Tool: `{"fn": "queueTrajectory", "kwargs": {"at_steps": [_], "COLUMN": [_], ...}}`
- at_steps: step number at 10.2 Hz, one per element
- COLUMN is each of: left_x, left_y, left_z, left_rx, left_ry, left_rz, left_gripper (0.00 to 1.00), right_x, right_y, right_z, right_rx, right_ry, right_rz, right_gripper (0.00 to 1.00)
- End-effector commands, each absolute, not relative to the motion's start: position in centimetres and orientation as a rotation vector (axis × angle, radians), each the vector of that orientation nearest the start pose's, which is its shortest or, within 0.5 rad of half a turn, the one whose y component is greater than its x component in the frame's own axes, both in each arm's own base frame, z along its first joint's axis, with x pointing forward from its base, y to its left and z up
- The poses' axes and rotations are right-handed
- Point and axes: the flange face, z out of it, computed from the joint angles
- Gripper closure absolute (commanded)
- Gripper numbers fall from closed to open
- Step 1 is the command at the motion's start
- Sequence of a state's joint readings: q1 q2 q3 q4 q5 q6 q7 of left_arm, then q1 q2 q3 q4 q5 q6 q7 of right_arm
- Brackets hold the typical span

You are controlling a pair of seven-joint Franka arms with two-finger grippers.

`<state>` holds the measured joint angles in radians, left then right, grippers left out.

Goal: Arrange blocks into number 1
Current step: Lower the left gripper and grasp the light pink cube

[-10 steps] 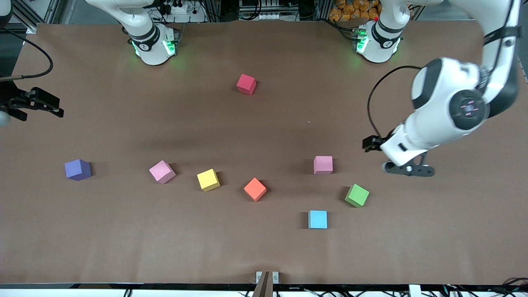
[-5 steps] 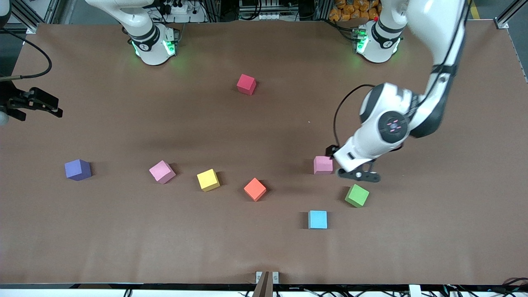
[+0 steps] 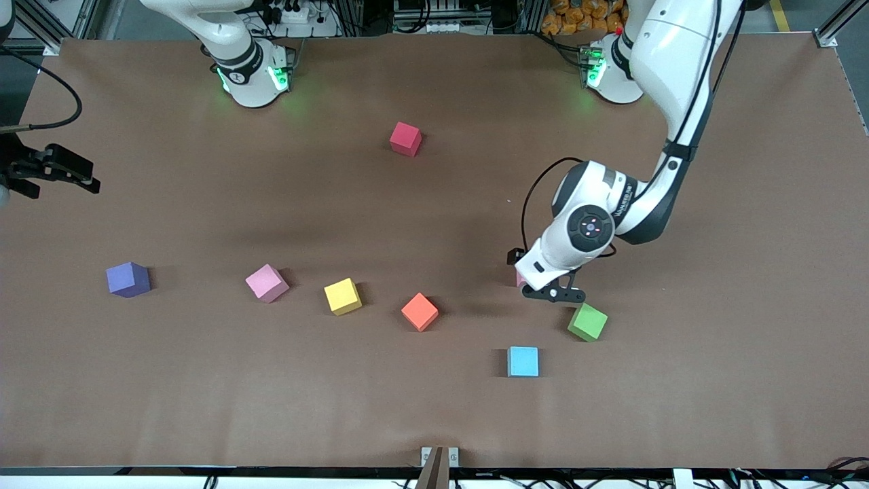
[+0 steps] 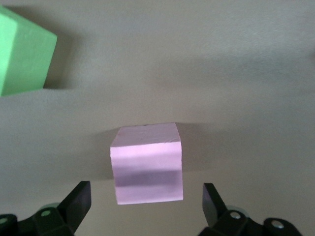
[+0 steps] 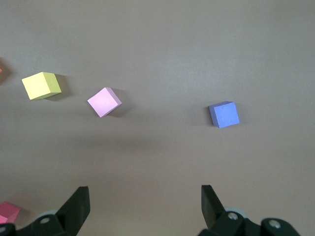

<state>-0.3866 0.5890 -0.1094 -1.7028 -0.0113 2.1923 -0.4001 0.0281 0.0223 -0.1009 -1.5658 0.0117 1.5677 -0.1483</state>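
Your left gripper has its jaws spread wide and empty over the small matte pink cube, lower centre of its wrist view, the green cube just beside. Your right gripper, waiting at the front view's left edge, is equally wide, holding nothing, above bare brown table.

Brown table: red, purple, two pink, yellow, orange, green, light-blue blocks scattered.
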Motion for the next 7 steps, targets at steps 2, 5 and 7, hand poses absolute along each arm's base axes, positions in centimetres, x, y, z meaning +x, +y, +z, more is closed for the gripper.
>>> {"fn": "queueTrajectory", "kwargs": {"at_steps": [2, 5, 7], "left_x": [59.2, 59.1, 58.7], "left_y": [-31.3, -31.3, -31.8], "left_z": [23.0, 21.4, 20.3], "left_rx": [-3.135, -3.129, -3.128], "left_ry": [0.056, 0.056, 0.067], "left_rz": [0.15, 0.166, 0.177], "left_gripper": [0.0, 0.0, 0.0], "right_x": [55.7, 55.7, 55.7], "right_y": [-3.9, -3.9, -3.9], "right_z": [61.8, 61.8, 61.8], "right_rx": [-3.137, -3.137, -3.137], "right_ry": [-0.137, -0.137, -0.137], "right_rz": [0.029, 0.029, 0.029], "right_gripper": [0.0, 0.0, 0.0]}}
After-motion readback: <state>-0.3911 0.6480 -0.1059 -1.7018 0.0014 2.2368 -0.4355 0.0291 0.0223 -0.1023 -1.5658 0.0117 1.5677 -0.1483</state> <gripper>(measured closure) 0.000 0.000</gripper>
